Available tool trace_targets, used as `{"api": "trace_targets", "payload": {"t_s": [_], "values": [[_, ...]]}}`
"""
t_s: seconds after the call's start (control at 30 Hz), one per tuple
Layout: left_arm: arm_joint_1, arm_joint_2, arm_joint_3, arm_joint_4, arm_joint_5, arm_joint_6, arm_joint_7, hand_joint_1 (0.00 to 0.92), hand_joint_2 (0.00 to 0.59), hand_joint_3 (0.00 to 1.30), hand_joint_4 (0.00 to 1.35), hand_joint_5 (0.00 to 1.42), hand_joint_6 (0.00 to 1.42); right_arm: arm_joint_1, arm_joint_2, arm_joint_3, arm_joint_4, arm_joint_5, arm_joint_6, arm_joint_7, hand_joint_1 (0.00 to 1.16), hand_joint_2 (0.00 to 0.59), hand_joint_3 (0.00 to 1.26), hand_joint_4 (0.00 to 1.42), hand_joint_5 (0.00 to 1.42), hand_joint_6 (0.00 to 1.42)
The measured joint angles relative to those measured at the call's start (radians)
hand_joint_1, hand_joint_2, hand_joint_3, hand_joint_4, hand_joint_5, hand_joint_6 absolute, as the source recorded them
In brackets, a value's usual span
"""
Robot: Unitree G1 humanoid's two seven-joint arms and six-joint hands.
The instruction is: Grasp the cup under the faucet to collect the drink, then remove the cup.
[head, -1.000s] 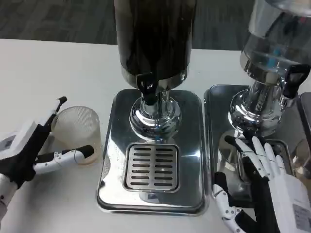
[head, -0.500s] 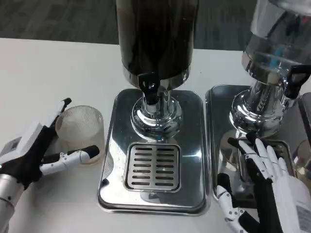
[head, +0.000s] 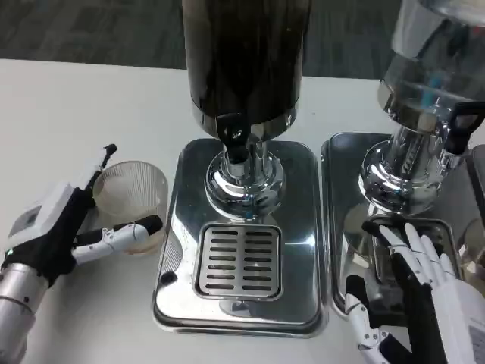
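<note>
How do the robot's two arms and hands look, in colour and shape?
Left hand: white back, black palm, slim white fingers with black tips, on a silver forearm. Right hand: white back carrying a small label, white and black fingers.

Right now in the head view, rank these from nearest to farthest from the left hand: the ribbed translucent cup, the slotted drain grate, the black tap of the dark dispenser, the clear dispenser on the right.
1. Ribbed translucent cup: between the left hand's fingers.
2. Slotted drain grate: centre tray, at the front.
3. Black tap of the dark dispenser: centre, farther back.
4. Clear dispenser: far right.
</note>
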Motion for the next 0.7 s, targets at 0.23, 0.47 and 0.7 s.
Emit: {"api": "trace_targets", "payload": {"t_s": [0.23, 0.47, 0.7], "values": [[-0.017, -0.017, 0.002, 0.007, -0.024, -0.001, -0.015, 0.244, 0.121, 0.18, 0.18, 0.37, 0.69, 0.001, 0.000, -0.004, -0.010, 0.000, 0.000, 0.002, 0.37, 0.446, 0.20, 0.06, 0.04, 0.00], [-0.023, -0.024, 0.000, 0.007, -0.031, -0.003, -0.017, 0.265, 0.160, 0.39, 0.40, 0.59, 0.95, 0.012, 0.001, -0.005, -0.021, 0.000, 0.001, 0.002, 0.37, 0.446, 0.20, 0.06, 0.05, 0.00], [-0.023, -0.024, -0.002, 0.007, -0.029, -0.009, -0.012, 0.299, 0.181, 0.57, 0.61, 0.81, 1.16, 0.001, -0.001, -0.006, -0.022, 0.016, 0.000, 0.003, 0.37, 0.443, 0.19, 0.06, 0.05, 0.00]]}}
